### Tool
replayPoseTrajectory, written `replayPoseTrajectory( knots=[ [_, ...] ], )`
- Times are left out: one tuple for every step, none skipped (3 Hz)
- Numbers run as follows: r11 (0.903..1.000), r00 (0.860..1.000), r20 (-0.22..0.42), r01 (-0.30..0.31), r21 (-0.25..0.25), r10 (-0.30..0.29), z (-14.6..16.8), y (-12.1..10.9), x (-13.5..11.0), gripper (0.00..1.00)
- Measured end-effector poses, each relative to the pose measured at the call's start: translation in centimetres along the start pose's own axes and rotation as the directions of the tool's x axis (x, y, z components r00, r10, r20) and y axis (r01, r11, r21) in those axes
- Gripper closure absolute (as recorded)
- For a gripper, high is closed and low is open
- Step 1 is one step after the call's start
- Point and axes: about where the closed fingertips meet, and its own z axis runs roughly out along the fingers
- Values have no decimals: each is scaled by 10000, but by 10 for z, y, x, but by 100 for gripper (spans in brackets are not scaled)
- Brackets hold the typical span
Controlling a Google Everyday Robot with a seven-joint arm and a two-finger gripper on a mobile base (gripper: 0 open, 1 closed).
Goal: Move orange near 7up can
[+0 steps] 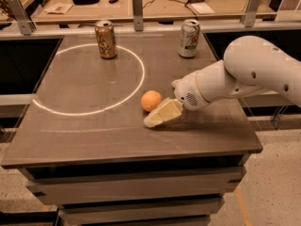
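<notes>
Gripper [151, 121] low just beside orange [151, 100], fingers [164, 113] still mostly open; 7up can [189, 38] well behind, green lettering.

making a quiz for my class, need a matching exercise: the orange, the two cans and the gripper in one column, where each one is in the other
Column A
1. orange
2. 7up can
3. brown can
4. gripper

Column B
a. back right of the table
b. low over the table, right beside the orange, on its front-right side
c. back left, at the far edge of the white ring
d. mid-table, just outside the white ring

Pairs: 1-d, 2-a, 3-c, 4-b
</notes>
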Motion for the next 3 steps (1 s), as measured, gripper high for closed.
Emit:
replayPoseTrajectory(
  knots=[
    [10000,10000,1,-2,0,2,-1,0,-1,41],
    [10000,10000,2,-4,-1,4,-3,0,-3,41],
    [10000,10000,3,-5,-2,5,-3,0,-4,16]
  ],
)
